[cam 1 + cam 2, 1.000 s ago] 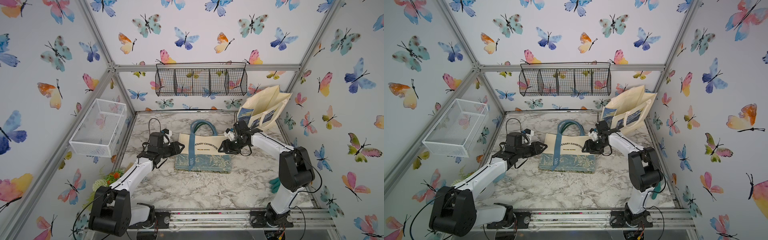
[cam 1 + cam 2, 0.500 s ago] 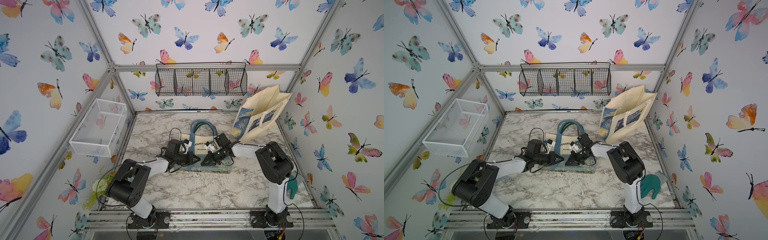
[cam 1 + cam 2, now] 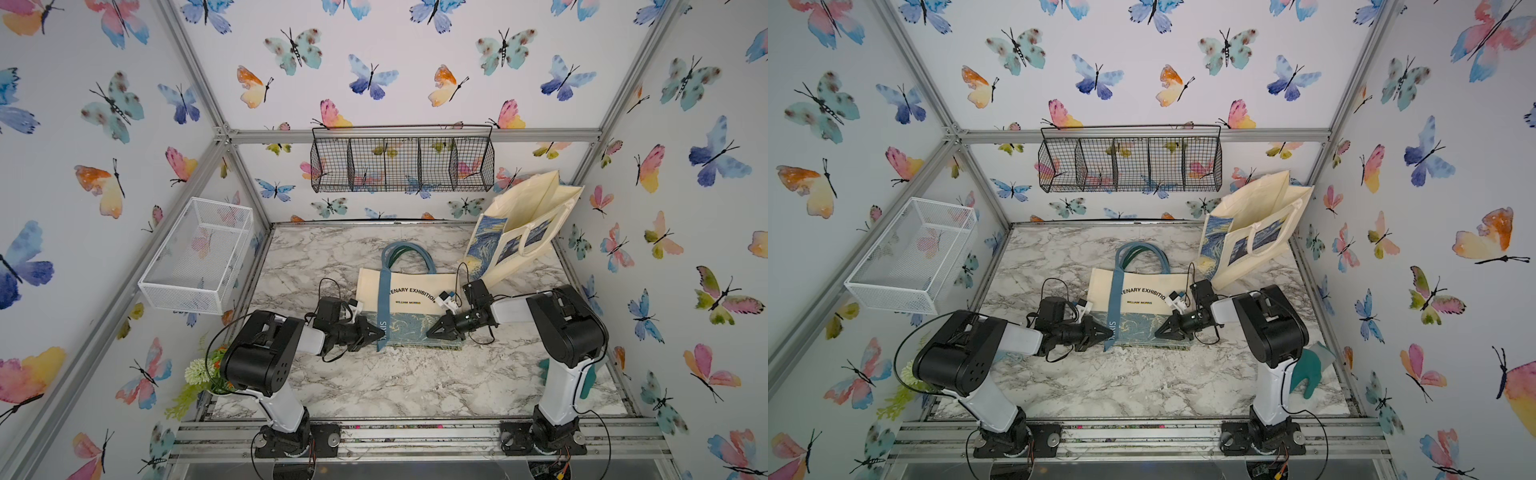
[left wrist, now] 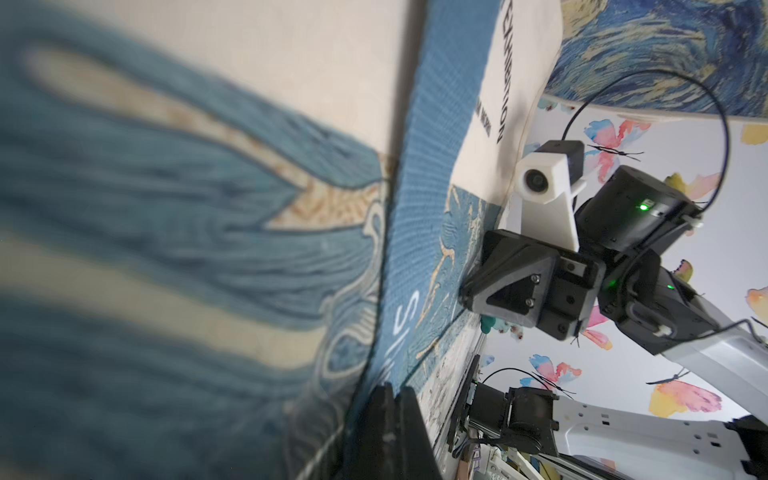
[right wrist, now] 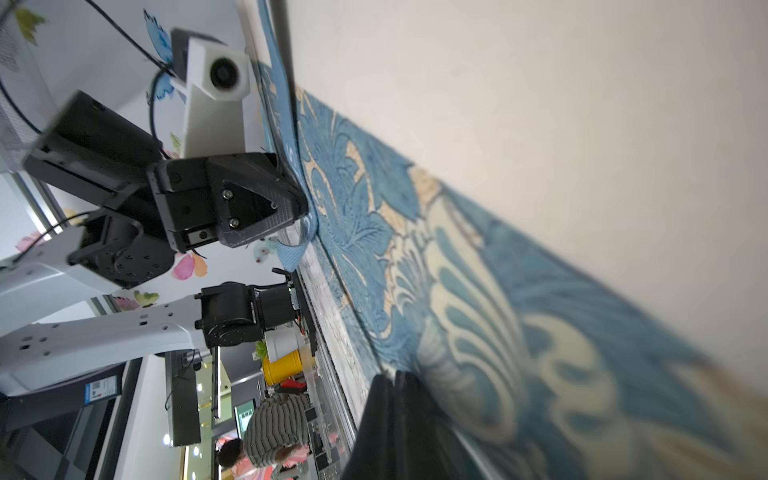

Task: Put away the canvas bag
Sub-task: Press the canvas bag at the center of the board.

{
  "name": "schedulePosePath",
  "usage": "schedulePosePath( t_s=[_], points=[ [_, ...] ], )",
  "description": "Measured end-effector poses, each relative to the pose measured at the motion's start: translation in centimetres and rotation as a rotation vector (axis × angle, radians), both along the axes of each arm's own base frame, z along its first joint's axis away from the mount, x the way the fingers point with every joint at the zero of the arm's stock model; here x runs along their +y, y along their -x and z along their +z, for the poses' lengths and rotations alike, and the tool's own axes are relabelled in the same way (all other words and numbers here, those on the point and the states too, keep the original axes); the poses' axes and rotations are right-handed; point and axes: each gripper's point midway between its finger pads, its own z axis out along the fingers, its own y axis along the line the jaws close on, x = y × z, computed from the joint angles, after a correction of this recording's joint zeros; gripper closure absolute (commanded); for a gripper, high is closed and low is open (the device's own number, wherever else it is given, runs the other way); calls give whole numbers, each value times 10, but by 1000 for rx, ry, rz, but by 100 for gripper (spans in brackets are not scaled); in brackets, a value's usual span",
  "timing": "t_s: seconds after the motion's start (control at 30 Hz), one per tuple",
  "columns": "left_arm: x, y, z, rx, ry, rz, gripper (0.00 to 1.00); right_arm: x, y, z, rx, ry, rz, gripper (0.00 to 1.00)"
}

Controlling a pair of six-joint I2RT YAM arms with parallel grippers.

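The canvas bag (image 3: pixel 411 291) (image 3: pixel 1142 291) lies flat mid-table. It is cream with black lettering, a blue floral band along its near edge and blue handles pointing to the back. My left gripper (image 3: pixel 380 332) (image 3: pixel 1109 331) lies low at the near left corner, by the blue strap. In the left wrist view its jaws (image 4: pixel 392 390) are pressed together where the bag's (image 4: pixel 291 83) edge meets them. My right gripper (image 3: pixel 430 334) (image 3: pixel 1158 333) faces it from the right, over the floral band. In the right wrist view it is shut (image 5: pixel 392 376) at the same edge of the bag (image 5: pixel 498 124).
A second tote (image 3: pixel 523 224) with a blue swirl print stands open at the back right. A black wire basket (image 3: pixel 402 164) hangs on the back wall, a white one (image 3: pixel 199 257) on the left wall. A teal glove (image 3: pixel 1308 370) lies by the right arm's base, and a plant (image 3: pixel 199 374) by the left arm's.
Both arms have come in from the bag's sides and dropped low to its near edge. Both grippers were open a second ago and are now shut.
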Motion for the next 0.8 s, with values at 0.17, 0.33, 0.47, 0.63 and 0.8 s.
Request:
schedulePosePath(
  t_s=[0.17, 0.33, 0.47, 0.63, 0.8],
  points=[
    [12, -1, -1, -5, -8, 26, 100, -33, -5, -4, 38, -6, -74, 98],
    [17, -2, 2, 1, -18, 43, 100, -38, -6, 5, 19, 56, -92, 98],
    [25, -12, 23, -40, -30, 76, 92, -49, -27, 24, -52, 165, -140, 91],
    [27, -58, 102, -269, -76, 96, 49, -54, -74, 73, -215, 227, -191, 70],
    [40, -105, 156, -459, -218, 148, 54, -59, -104, 94, -298, 291, -234, 61]
  ],
)
